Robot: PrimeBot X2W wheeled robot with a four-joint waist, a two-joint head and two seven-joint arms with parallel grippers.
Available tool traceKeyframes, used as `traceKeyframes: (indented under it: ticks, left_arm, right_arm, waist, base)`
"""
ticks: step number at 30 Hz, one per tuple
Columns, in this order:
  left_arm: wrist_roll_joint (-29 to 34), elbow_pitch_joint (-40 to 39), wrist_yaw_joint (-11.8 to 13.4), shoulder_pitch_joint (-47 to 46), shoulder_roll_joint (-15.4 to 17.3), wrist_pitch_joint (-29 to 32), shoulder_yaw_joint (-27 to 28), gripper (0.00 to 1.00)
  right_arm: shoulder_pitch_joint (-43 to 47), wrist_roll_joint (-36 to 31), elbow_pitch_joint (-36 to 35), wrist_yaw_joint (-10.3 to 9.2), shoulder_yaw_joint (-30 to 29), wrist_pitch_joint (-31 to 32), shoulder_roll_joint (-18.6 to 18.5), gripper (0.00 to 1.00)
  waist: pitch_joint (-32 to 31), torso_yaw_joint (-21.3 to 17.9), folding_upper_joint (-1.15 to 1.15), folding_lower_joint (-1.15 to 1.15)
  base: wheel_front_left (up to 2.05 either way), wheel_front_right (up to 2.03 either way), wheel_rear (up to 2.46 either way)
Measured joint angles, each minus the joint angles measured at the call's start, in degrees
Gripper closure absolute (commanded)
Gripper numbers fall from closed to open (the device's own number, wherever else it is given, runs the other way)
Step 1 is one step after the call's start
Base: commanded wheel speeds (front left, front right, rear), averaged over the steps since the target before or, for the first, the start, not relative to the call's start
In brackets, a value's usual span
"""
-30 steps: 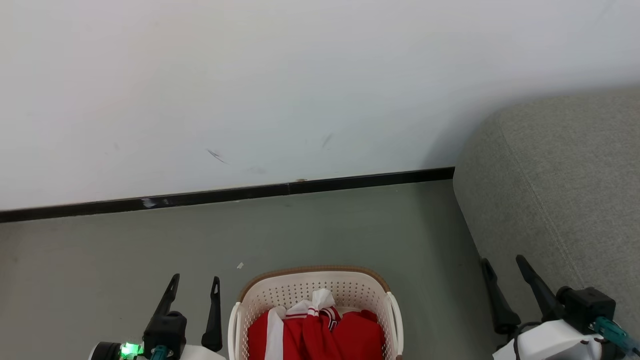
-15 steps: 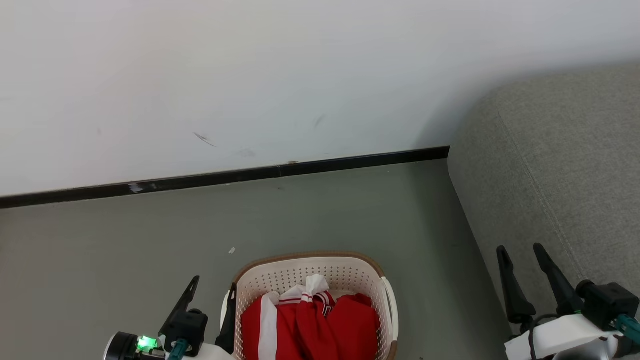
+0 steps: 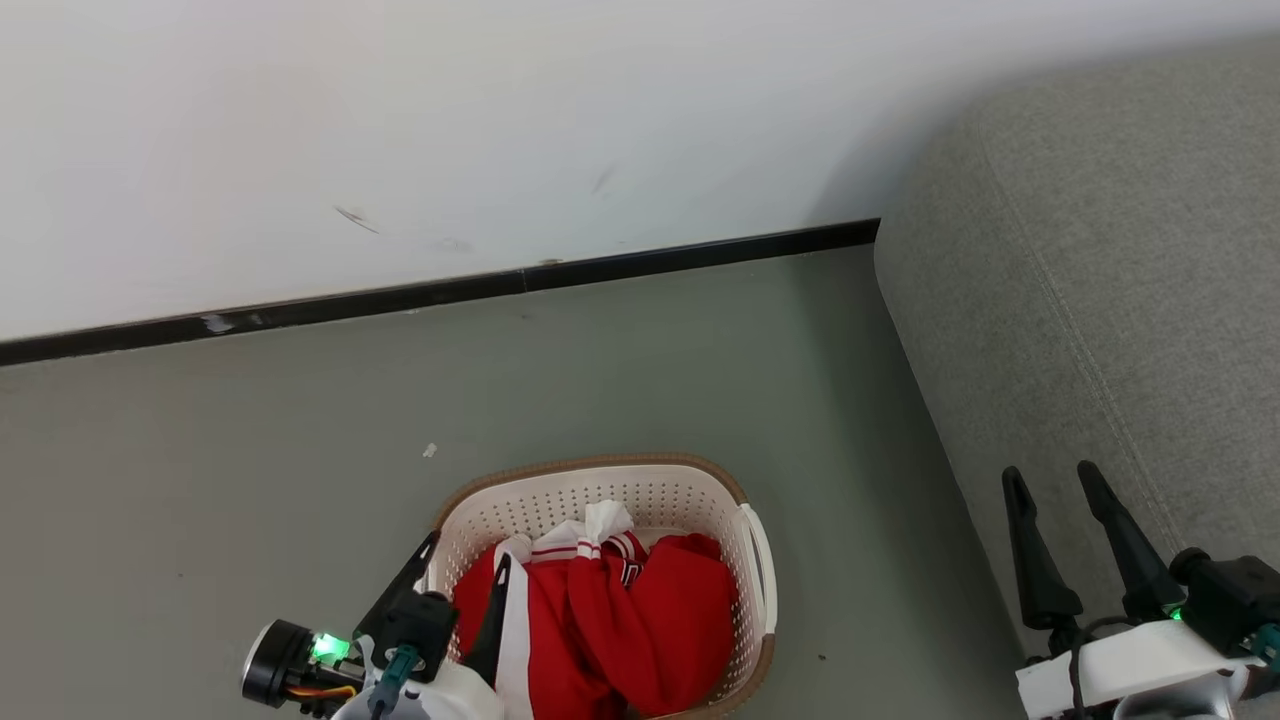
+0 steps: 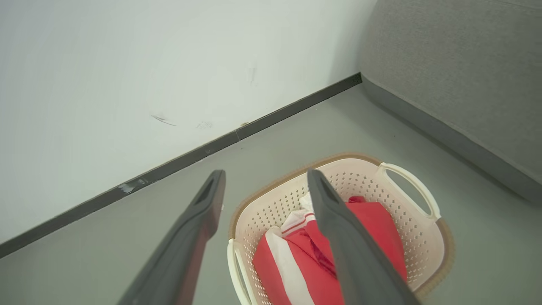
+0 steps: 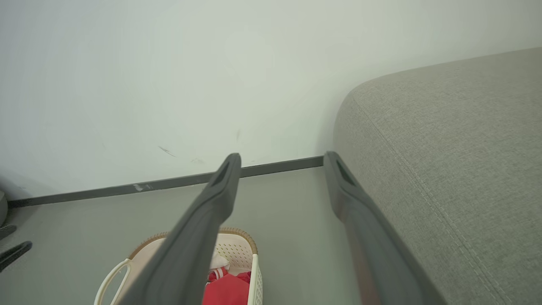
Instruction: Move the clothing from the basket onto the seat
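The basket [image 3: 650, 492] stands on the grey floor [image 3: 250, 450] with the red, white-striped clothing [image 3: 640, 620] heaped inside it. The left gripper [image 3: 468, 552] hangs over the basket's left rim, fingers spread and empty, one outside the wall, one above the cloth. Right of the basket, past a strip of floor, rises the seat [image 3: 1100, 250]. The right gripper [image 3: 1050, 472] hovers at its edge, spread and empty. Beyond the basket, a black skirting board [image 3: 600, 270] runs under the white wall [image 3: 400, 120], with a white scrap [image 3: 430, 450] nearer.
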Motion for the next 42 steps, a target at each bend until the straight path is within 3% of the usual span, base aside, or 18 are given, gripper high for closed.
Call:
traceKeyframes:
  ticks: [20,42]
  left_arm:
    - [2.1,9.1,-2.7,-8.6,-0.5,0.1,-4.9,0.0]
    - [1.2,16.5,-2.9,-16.0,-0.5,0.2,-4.8,0.0]
  right_arm:
    - [-6.7,1.5,-4.7,0.0,0.5,-0.1,0.0,0.0]
    - [-17.8,3.3,-6.5,0.0,1.2,-0.1,0.0,0.0]
  waist:
    - [11.8,-4.6,0.0,0.0]
    - [24.5,-9.5,0.0,0.0]
  base:
    - [0.0,0.0,0.0]
    - [0.0,0.0,0.0]
